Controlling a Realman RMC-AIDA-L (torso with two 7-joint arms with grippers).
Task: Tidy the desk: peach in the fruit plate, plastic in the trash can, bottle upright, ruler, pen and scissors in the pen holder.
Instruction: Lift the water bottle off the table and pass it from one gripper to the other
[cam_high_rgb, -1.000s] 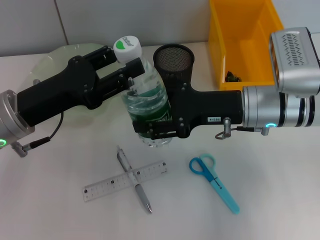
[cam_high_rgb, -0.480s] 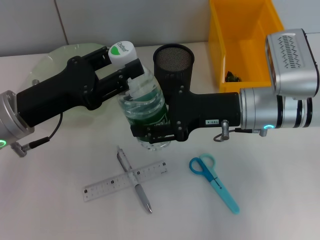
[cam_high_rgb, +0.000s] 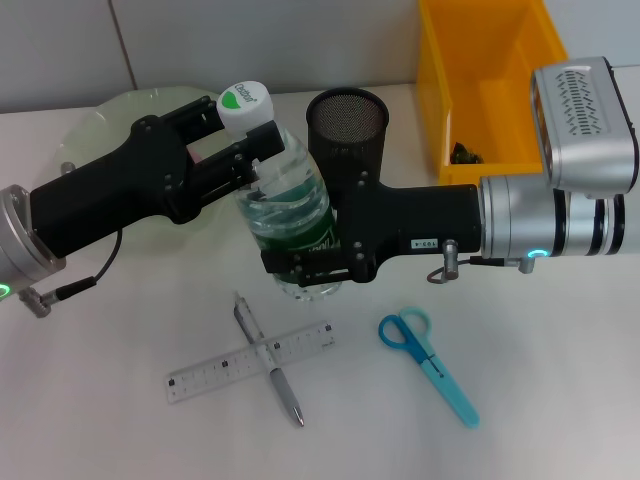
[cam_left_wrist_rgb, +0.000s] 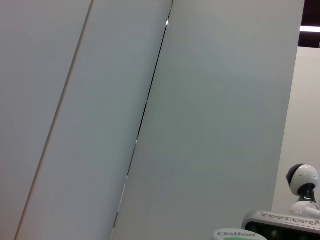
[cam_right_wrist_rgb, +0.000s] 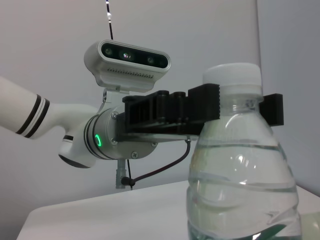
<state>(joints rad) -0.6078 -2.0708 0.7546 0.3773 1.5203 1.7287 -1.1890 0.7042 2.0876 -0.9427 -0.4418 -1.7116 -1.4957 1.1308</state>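
passing the bottle (cam_high_rgb: 290, 215) from right tool to left in midair: right tool (cam_high_rgb: 300, 262) clenched on its body, left tool (cam_high_rgb: 245, 140) closing on its neck, long axis nearly upright.

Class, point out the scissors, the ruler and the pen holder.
scissors (cam_high_rgb: 405, 331), head view, on the blue loop handles.
ruler (cam_high_rgb: 215, 374), head view, on its left half.
pen holder (cam_high_rgb: 347, 122), head view, on the mesh rim.

The bottle (cam_high_rgb: 290, 220) is in midair between both end effectors, left end effector (cam_high_rgb: 255, 150) at its neck, right end effector (cam_high_rgb: 300, 262) at its body. Behind the right end effector stands the pen holder (cam_high_rgb: 347, 125); before it lie ruler (cam_high_rgb: 250, 362) and scissors (cam_high_rgb: 428, 364).
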